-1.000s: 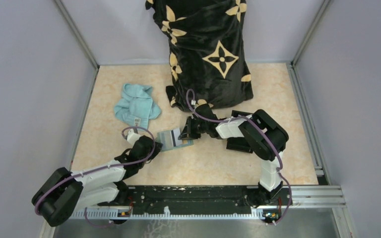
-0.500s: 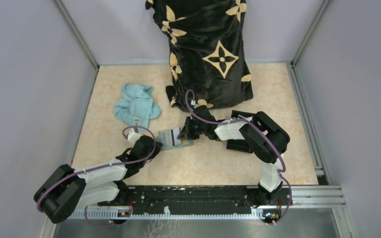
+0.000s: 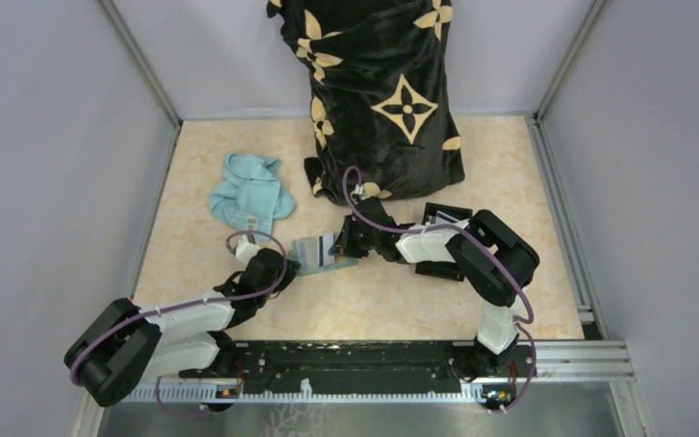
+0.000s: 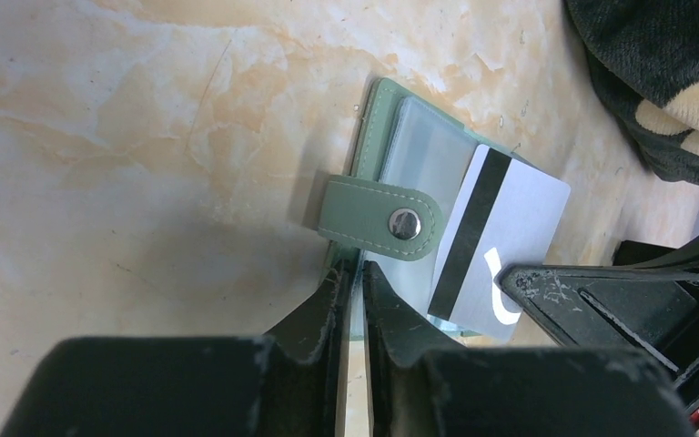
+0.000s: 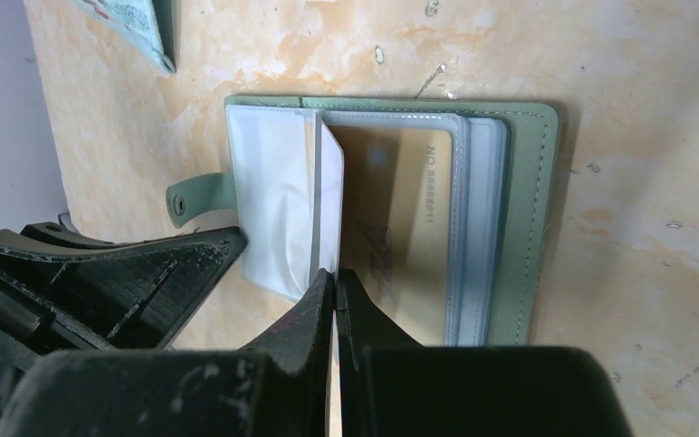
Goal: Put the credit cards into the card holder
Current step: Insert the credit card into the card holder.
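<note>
Right tool (image 5: 335,278) is pinching the pale card (image 5: 328,200) by one end and holding it on edge over the open card holder (image 5: 532,228), which is lying flat on the counter (image 5: 646,91). The card's far end is reaching among the clear sleeves. A tan card (image 5: 400,237) is already sitting in one sleeve.

Left tool (image 4: 355,273): jaws are standing almost together at the holder's near edge; cannot tell whether they are gripping it.

Step in hand, as judged: feeding the pale card into a free sleeve. The next move is calling for laying it flatter and finding the sleeve mouth.

Both arms are reaching low and meeting mid-counter, the right one sharply folded.
</note>
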You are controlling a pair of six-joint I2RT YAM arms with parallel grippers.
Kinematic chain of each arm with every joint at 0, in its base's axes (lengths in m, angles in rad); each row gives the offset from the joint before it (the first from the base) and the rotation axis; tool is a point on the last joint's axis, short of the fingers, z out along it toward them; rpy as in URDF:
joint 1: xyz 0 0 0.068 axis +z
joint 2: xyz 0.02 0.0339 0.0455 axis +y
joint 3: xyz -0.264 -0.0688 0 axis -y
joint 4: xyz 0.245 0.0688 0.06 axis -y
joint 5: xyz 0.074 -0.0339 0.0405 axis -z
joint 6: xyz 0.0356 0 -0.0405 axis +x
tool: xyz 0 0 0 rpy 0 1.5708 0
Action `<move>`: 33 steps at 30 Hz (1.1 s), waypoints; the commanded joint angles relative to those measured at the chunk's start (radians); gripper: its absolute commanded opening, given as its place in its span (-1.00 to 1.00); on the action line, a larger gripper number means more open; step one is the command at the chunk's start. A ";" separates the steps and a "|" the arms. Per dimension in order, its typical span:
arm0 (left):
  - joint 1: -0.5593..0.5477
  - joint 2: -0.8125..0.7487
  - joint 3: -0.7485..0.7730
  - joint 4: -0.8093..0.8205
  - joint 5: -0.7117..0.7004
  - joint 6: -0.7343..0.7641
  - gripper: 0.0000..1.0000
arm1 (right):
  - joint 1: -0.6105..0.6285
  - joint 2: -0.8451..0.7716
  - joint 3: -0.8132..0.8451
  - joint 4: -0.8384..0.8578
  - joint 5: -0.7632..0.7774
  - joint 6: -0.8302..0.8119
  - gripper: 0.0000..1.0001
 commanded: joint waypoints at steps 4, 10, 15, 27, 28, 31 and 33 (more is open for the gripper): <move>-0.006 0.018 -0.009 -0.020 0.071 0.009 -0.70 | 0.022 -0.037 -0.006 -0.051 0.084 -0.001 -1.00; -0.005 0.017 -0.011 -0.017 0.072 0.008 -0.71 | 0.032 -0.050 0.012 -0.101 0.114 -0.007 -1.00; -0.006 0.016 -0.016 -0.010 0.076 0.008 -0.73 | 0.045 -0.054 0.019 -0.124 0.135 0.000 -1.00; -0.006 0.010 -0.018 -0.003 0.081 0.014 -0.76 | 0.068 -0.017 0.069 -0.179 0.137 -0.004 -1.00; -0.006 0.010 -0.018 -0.003 0.081 0.013 -0.77 | 0.067 -0.016 0.076 -0.188 0.131 -0.006 -1.00; -0.006 0.010 -0.018 0.001 0.081 0.014 -0.77 | 0.068 -0.012 0.085 -0.194 0.112 -0.014 -1.00; -0.006 0.013 -0.017 0.002 0.082 0.016 -0.78 | 0.068 -0.002 0.099 -0.201 0.094 -0.022 -1.00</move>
